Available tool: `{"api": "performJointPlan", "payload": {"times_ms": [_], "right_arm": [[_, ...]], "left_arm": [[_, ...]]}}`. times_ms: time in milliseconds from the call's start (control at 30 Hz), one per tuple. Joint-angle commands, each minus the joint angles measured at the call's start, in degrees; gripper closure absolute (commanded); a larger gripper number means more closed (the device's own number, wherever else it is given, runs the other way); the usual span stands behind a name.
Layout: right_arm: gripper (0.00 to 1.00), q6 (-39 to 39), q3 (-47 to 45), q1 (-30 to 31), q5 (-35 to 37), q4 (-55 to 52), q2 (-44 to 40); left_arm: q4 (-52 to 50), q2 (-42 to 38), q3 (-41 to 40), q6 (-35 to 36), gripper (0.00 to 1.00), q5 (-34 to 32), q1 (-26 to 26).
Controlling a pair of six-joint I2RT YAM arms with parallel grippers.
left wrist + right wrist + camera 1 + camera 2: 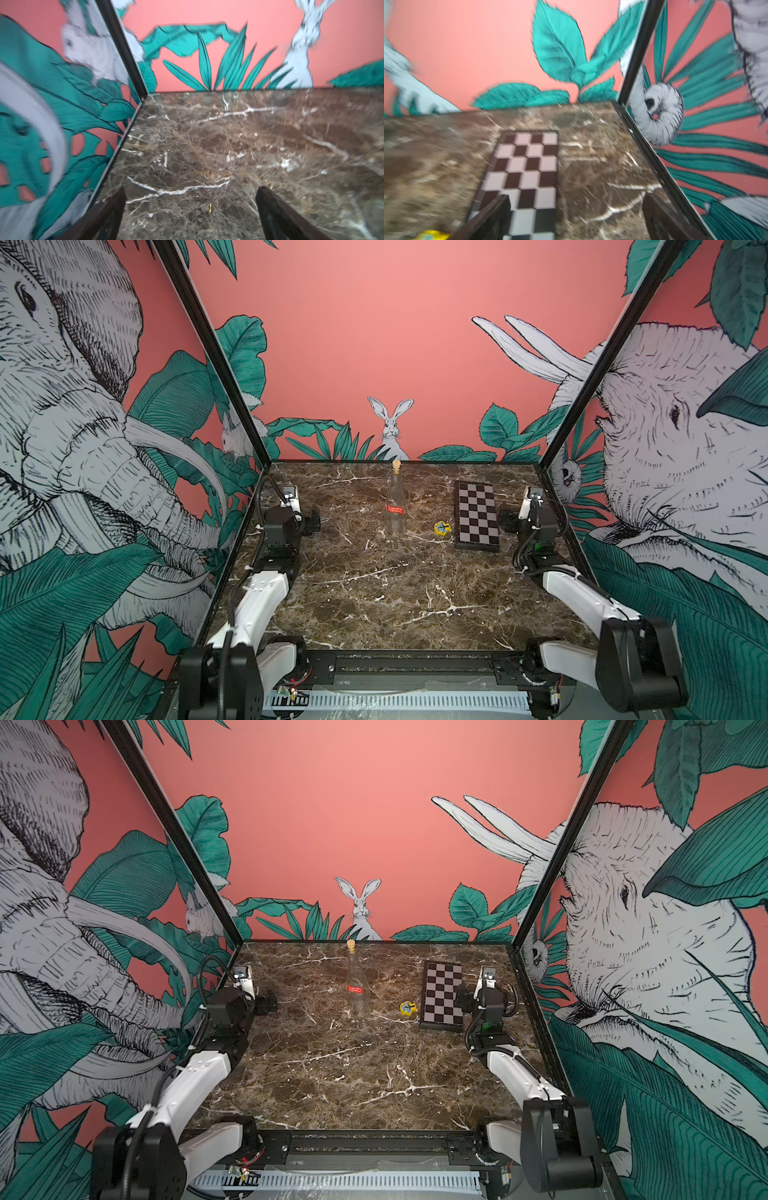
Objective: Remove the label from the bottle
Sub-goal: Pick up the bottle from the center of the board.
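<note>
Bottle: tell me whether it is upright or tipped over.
Upright. The bottle stands on its base on the marble table, cork stopper uppermost, the red label across its body.

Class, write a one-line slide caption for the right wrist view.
The open right hand looks over a checkerboard lying flat on the brown marble table, near the leafy pink wall.

Clear corked bottle stands upright, mid-table toward the back; red label sits across its body.
</note>
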Motion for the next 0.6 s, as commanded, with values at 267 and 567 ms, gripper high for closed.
{"api": "performJointPlan", "payload": {"times_ms": [267,567], "right_arm": [[0.01,-4.86,5.15,7.70,-22.42,-5.76,0.70],[0.01,-12.55,4.31,14.25,-31.52,7.23,4.62]], "left_arm": [[-30.06,-17.65,1.66,-5.48,0.01,16.08,-6.74],[-16.04,-7.96,7.17,3.04,0.01,26.61,-15.74]]}}
